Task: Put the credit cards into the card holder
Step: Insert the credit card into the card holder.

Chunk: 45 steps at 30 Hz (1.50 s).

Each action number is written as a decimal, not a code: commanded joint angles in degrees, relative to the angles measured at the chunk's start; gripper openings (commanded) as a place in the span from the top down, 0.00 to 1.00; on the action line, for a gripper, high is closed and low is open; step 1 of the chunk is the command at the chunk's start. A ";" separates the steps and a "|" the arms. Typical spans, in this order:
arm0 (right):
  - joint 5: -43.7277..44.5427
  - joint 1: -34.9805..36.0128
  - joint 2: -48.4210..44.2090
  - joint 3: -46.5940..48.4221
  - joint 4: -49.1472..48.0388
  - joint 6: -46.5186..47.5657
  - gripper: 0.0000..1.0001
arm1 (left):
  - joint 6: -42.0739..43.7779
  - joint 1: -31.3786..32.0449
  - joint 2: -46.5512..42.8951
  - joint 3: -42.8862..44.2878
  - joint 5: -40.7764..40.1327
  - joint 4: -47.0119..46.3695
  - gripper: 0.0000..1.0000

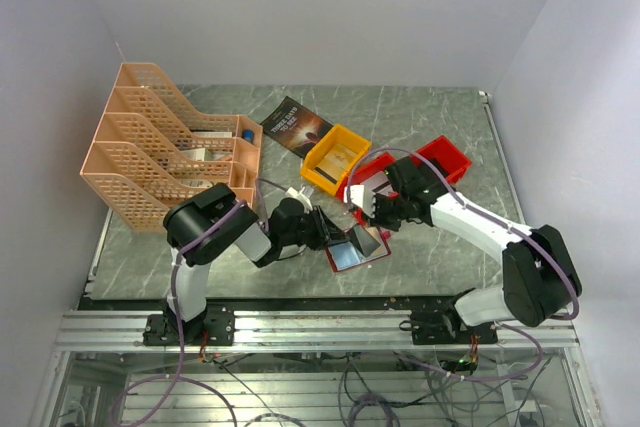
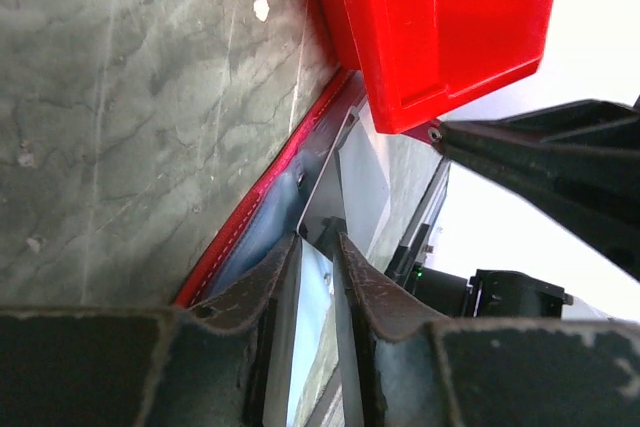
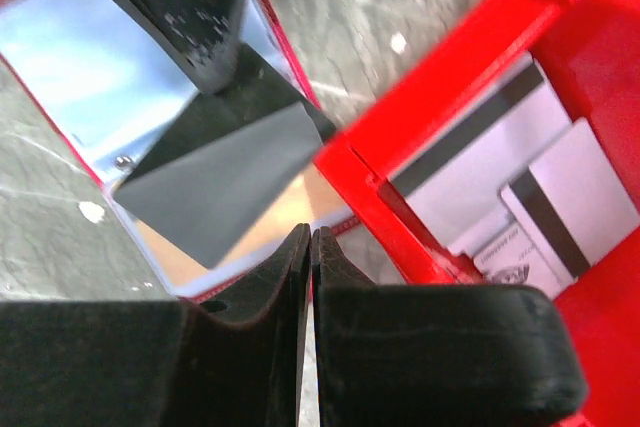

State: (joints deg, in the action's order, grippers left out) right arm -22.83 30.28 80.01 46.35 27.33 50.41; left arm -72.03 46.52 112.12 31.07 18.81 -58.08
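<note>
Pinching the card holder (image 1: pixel 356 253) open

The left gripper (image 2: pixel 318 247) is squeezing a dark pocket flap of the card holder, with its fingers almost closed on it. The rest of the card holder is lying open just past those fingers. The right gripper (image 3: pixel 311 242) is pressing its fingers tight together with nothing between them, right at the card holder's edge. The credit cards (image 3: pixel 470 162) are sitting in the red bin (image 3: pixel 440 77), ahead and right of those fingers.

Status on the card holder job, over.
Left gripper pinching card holder leaf. Right gripper shut, no card seen in it. Cards in red bin, which crowds the holder's edge.
</note>
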 commanded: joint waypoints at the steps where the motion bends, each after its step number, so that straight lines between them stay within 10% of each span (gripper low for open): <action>1: 1.51 -3.98 0.63 1.00 2.13 0.64 0.95 | 3.30 -0.37 -1.17 1.62 -1.40 6.26 0.71; 45: 3.34 -4.79 4.78 1.28 2.07 -0.30 0.93 | -1.61 4.09 -1.18 -1.69 -12.16 -5.81 0.63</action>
State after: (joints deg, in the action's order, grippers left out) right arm -18.85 25.71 85.03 46.41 28.69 50.15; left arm -72.69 49.63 108.88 29.58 9.23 -57.47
